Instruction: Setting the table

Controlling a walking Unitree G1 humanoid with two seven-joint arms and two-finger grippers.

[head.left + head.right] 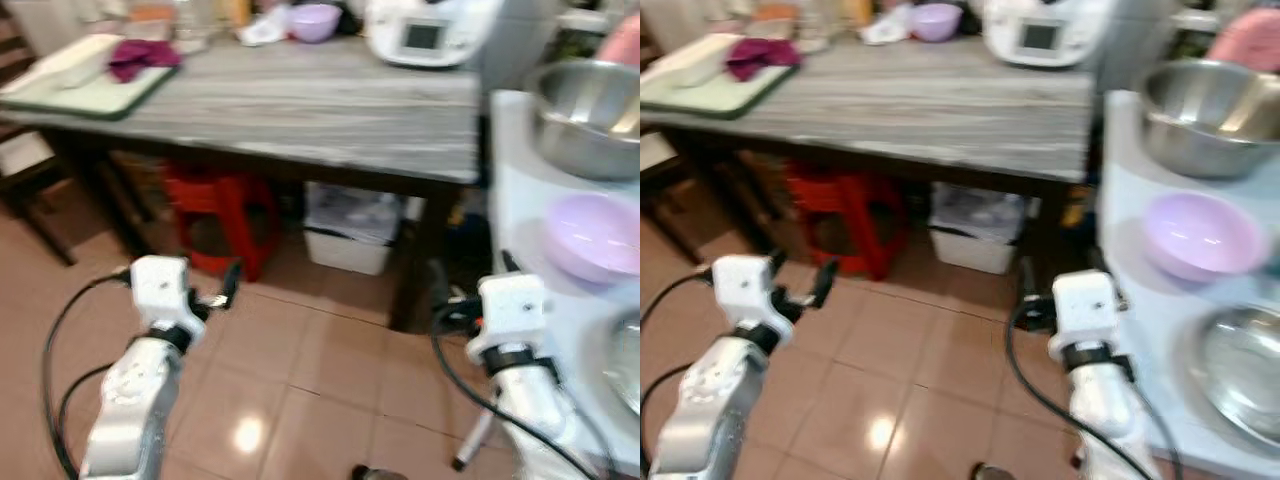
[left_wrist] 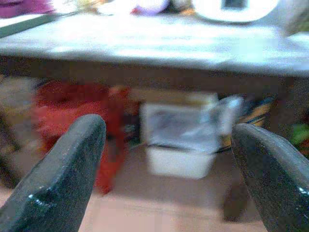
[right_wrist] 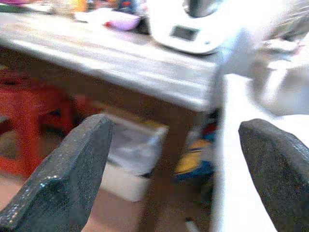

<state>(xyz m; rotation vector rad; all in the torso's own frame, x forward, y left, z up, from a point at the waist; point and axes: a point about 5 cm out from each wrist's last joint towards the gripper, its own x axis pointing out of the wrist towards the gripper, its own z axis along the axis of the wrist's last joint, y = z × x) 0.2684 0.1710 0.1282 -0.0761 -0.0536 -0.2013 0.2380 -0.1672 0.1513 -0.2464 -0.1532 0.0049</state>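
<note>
Nothing is yet carried: the left gripper (image 2: pixel 169 179) and right gripper (image 3: pixel 178 174) are held released and empty over the floor. The lilac bowl (image 1: pixel 1198 235) is left on the white counter (image 1: pixel 1125 250); the grey counter (image 1: pixel 300 105) remains unset.

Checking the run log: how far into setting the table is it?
Barely started, it seems. Done: nothing visibly laid on the bare middle of the grey table. In hand: nothing; left gripper and right gripper are both open and empty, held well above the floor. Left: the lilac bowl and steel bowl sit on the white counter to the right.
</note>
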